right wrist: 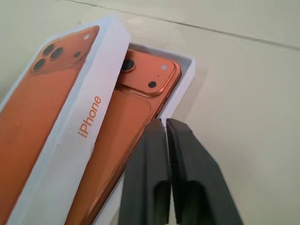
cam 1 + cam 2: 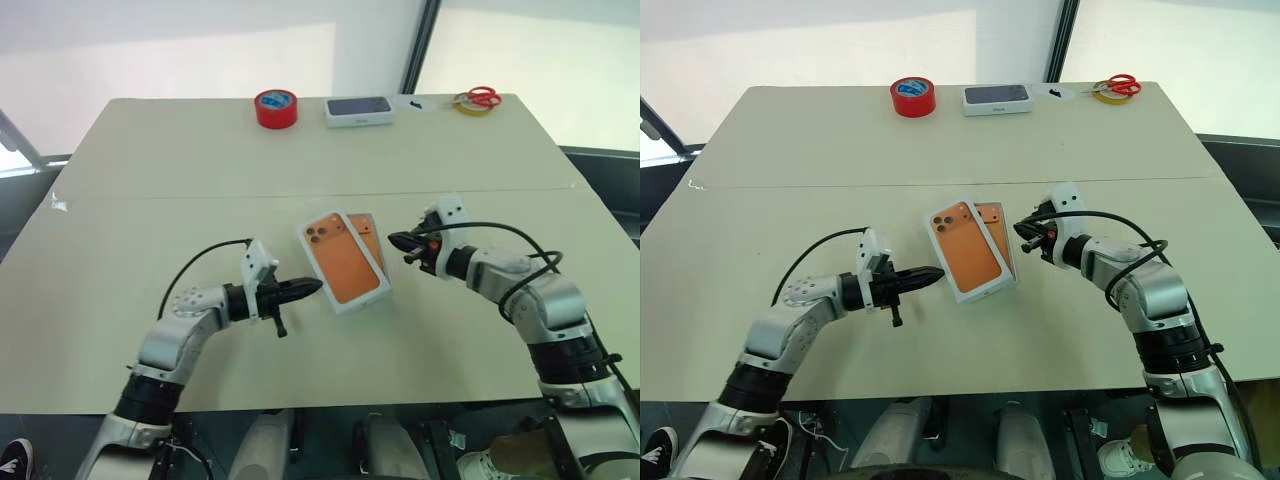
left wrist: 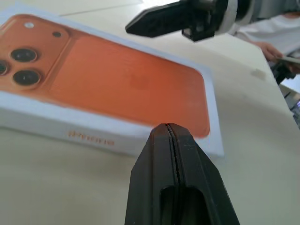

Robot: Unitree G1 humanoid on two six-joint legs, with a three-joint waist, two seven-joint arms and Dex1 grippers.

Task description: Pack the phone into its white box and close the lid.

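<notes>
The lid (image 2: 343, 262), white with an orange phone picture, lies askew on top of the white box (image 1: 189, 68) at the table's middle. It covers most of the box. The orange phone (image 1: 143, 91) lies in the box, its camera corner and right strip showing beside the lid. My left gripper (image 2: 316, 287) is shut with nothing in it, its tip at the lid's left side wall; whether it touches is unclear. My right gripper (image 2: 393, 240) is shut and empty, its tip just right of the box's far right corner. The left wrist view shows the lid (image 3: 117, 79) and the right gripper (image 3: 140, 23) beyond it.
At the table's far edge stand a red tape roll (image 2: 275, 108), a white box with a dark phone picture (image 2: 359, 110), and red-handled scissors (image 2: 484, 96) on a yellow tape roll (image 2: 468, 107). A seam crosses the table behind the box.
</notes>
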